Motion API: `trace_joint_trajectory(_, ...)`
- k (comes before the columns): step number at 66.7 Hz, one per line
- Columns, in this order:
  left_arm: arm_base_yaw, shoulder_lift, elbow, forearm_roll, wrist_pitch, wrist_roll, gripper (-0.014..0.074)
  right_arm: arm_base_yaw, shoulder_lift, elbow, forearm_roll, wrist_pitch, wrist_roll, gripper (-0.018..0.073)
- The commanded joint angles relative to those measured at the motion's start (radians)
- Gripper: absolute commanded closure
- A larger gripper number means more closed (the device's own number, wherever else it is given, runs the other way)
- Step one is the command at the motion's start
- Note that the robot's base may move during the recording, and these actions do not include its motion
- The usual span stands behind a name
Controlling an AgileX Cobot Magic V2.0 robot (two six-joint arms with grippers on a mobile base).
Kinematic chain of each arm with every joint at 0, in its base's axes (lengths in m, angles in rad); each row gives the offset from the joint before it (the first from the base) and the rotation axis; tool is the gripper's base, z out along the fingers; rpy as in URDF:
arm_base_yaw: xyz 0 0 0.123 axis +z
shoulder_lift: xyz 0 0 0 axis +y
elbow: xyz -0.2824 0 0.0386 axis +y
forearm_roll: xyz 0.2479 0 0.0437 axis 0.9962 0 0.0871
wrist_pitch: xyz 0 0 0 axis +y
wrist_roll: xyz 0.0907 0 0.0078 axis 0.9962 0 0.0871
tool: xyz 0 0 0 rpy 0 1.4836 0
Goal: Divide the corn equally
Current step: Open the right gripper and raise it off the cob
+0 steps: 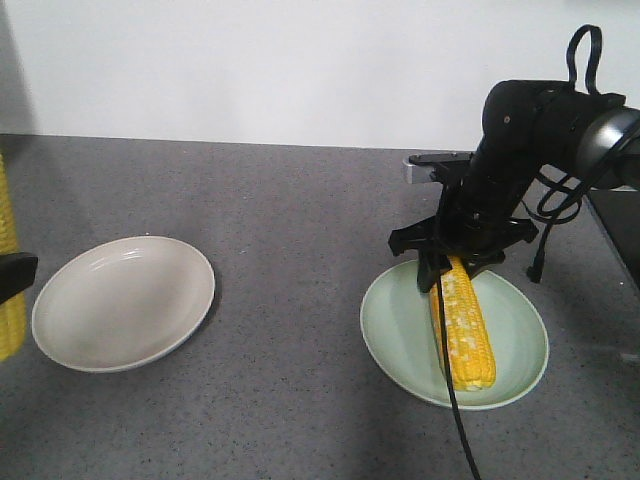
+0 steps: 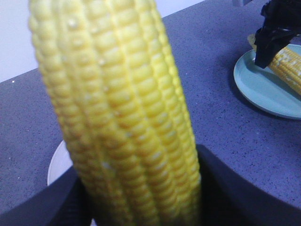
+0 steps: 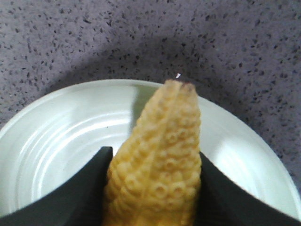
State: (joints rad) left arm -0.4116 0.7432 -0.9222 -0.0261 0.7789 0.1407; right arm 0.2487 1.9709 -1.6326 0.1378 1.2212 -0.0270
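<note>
Yellow corn counts two cobs: one cob (image 1: 462,325) lies in the pale green plate (image 1: 395,340) on the right, and the second cob (image 1: 10,260) stands upright at the far left edge of the exterior view, above the grey speckled worktop (image 1: 290,240) beside the white plate (image 1: 125,302), which holds nothing. There are two plates and two arms. The right gripper (image 1: 455,262) has its fingers clenched on the plated cob's narrow end; the right wrist view shows that pointed tip between dark pads, over the plate's rim. The left gripper (image 2: 141,207) grasps the second cob, and only the left wrist view shows its kernel rows filling the frame.
</note>
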Motion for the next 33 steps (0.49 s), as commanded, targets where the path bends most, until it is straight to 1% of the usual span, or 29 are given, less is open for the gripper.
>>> trace_joint_trajectory(1, -0.001, -0.003, -0.025, -0.009, -0.067, -0.002, 0.0335, -0.006, -0.042, -0.03, -0.002, -0.028, 0.001, 0.0178)
trace_joint_trajectory(7, -0.001, -0.003, -0.025, -0.009, -0.069, -0.002, 0.0335, -0.006, -0.043, -0.03, -0.002, -0.041, 0.001, 0.0106)
trace_joint_trajectory(16, -0.001, -0.003, -0.025, -0.009, -0.082, -0.002, 0.0335, -0.006, -0.052, -0.03, -0.002, -0.038, 0.004, 0.0029)
trace_joint_trajectory(21, -0.001, -0.003, -0.025, -0.009, -0.082, -0.002, 0.0335, -0.006, -0.066, -0.03, -0.002, -0.028, 0.004, 0.0009)
trace_joint_trajectory(33, -0.001, -0.003, -0.025, -0.009, -0.082, -0.002, 0.0335, 0.004, -0.147, -0.025, 0.0, -0.014, 0.007, 0.0007)
